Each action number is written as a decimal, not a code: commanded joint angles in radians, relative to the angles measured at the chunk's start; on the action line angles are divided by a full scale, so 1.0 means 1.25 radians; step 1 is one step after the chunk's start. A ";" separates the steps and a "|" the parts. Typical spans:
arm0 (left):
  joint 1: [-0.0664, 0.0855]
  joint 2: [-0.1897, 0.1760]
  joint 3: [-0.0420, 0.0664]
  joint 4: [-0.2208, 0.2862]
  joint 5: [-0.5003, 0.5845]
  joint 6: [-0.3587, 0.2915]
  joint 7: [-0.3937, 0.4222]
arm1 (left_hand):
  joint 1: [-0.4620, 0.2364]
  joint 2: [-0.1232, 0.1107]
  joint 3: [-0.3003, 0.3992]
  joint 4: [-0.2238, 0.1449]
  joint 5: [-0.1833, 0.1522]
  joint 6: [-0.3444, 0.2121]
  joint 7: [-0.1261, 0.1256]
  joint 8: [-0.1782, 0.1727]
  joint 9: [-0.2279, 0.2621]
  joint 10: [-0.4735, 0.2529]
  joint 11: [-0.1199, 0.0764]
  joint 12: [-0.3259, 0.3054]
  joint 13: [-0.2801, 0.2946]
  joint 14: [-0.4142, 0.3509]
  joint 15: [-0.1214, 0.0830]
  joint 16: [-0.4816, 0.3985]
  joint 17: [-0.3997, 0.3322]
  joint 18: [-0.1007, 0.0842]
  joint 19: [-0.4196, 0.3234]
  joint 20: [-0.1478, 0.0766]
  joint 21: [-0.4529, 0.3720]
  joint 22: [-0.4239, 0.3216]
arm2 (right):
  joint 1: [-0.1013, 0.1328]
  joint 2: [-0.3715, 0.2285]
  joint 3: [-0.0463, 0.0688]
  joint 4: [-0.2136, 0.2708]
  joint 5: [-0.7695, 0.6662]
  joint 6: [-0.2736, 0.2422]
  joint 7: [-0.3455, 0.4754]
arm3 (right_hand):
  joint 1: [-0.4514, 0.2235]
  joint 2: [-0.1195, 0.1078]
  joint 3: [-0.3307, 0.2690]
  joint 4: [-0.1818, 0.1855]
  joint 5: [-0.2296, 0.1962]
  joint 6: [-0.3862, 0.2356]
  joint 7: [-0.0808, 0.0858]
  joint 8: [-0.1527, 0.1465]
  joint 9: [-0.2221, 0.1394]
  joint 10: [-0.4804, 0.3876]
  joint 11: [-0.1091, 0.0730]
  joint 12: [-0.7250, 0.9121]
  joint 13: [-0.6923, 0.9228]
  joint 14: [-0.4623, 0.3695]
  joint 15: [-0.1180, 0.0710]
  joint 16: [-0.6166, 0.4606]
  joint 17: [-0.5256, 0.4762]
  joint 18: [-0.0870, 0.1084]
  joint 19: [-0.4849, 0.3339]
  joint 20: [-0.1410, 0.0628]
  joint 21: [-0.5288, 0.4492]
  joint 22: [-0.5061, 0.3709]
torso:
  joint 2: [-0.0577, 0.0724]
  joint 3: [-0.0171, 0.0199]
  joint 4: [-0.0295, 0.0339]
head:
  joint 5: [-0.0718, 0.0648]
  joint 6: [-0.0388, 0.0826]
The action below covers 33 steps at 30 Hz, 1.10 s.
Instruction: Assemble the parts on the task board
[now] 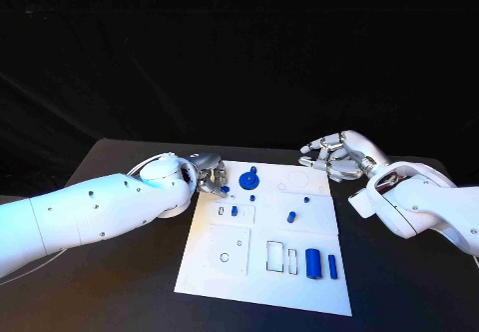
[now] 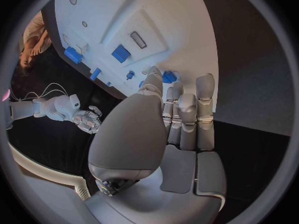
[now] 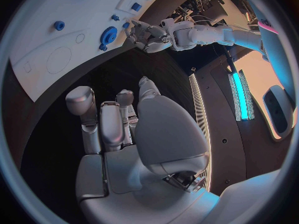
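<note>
On the white task board (image 1: 214,266), near its far left corner, the left hand (image 1: 208,178) is reaching for a small blue part (image 2: 169,76). Right hand (image 1: 334,155) is hovering with spread, empty fingers beside the far right corner. Next, I judge, comes grasping and seating this part into its slot.

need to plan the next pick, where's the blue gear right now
In the head view the blue gear lies at the far end of the task board, just right of the left hand, with a small blue part beyond it.

Bright overhead light, black surroundings; wrist views bend at edges.
</note>
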<state>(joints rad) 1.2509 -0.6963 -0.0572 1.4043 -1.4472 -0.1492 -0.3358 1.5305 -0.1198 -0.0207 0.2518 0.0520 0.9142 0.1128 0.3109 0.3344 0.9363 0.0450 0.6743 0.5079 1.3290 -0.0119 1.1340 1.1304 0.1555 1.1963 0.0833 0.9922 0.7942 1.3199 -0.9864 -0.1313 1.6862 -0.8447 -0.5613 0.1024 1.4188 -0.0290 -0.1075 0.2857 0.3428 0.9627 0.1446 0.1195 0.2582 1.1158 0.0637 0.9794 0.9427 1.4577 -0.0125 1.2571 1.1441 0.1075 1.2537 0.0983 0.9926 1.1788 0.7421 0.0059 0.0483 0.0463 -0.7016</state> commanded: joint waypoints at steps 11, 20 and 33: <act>0.000 0.013 0.001 -0.022 0.004 0.025 -0.006 | 0.032 0.015 -0.005 -0.018 -0.003 0.027 -0.012 -0.028 -0.048 -0.008 -0.015 0.149 0.071 0.074 -0.016 0.154 0.136 -0.023 0.055 -0.015 0.104 0.127 | 0.000 -0.001 0.000 0.004 -0.011 0.007 0.002 | 0.001 0.004 -0.002 -0.005 0.004 -0.005 0.000 0.005 0.001 -0.003 -0.003 0.004 0.001 -0.001 0.000 -0.003 0.001 0.014 0.003 -0.001 -0.004 0.001 | 0.000 -0.0005 0.0003 | 0.002 0.002; 0.000 0.027 0.000 -0.033 0.011 0.028 -0.001 | 0.043 0.032 0.004 -0.023 -0.002 0.043 -0.017 -0.035 -0.064 -0.019 -0.022 0.204 0.096 0.103 -0.022 0.211 0.192 -0.034 0.082 -0.020 0.155 0.192 | 0.000 -0.002 0.000 0.006 -0.011 0.007 0.003 | 0.001 0.004 -0.002 -0.005 0.004 -0.005 0.000 0.005 0.001 -0.003 -0.003 0.004 0.001 -0.001 0.000 -0.003 0.001 0.014 0.003 -0.001 -0.004 0.001 | 0.000 -0.0002 -0.0003 | 0.000 0.001; 0.000 0.032 0.000 -0.043 0.024 0.046 -0.005 | 0.055 0.059 0.026 -0.021 -0.002 0.066 -0.022 -0.045 -0.079 -0.026 -0.028 0.233 0.105 0.125 -0.027 0.248 0.229 -0.041 0.099 -0.025 0.191 0.236 | 0.000 -0.002 0.000 0.007 -0.011 0.008 0.003 | 0.002 0.005 -0.002 -0.005 0.005 -0.004 0.000 0.006 0.001 -0.002 -0.003 0.005 0.001 -0.001 0.000 -0.004 0.001 0.014 0.003 -0.001 -0.004 0.000 | 0.000 0.0001 0.0000 | 0.000 -0.001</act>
<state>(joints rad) 1.2515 -0.6585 -0.0562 1.3508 -1.4296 -0.1218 -0.3415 1.6010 -0.0509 0.0094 0.2254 0.0520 0.9923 0.0854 0.2580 0.2363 0.9104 0.0127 0.9614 0.6389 1.4623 -0.0410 1.4383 1.3080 0.1244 1.3118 0.0534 1.2276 1.0884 1.3200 -0.9890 -0.1313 1.6928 -0.8471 -0.5614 0.1025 1.4188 -0.0291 -0.1075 0.2857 0.3428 0.9627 0.1445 0.1234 0.2591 1.1158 0.0637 0.9794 0.9427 1.4577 -0.0125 1.2571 1.1438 0.1075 1.2537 0.0983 0.9926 1.1786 0.7421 0.0059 0.0487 0.0460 -0.7030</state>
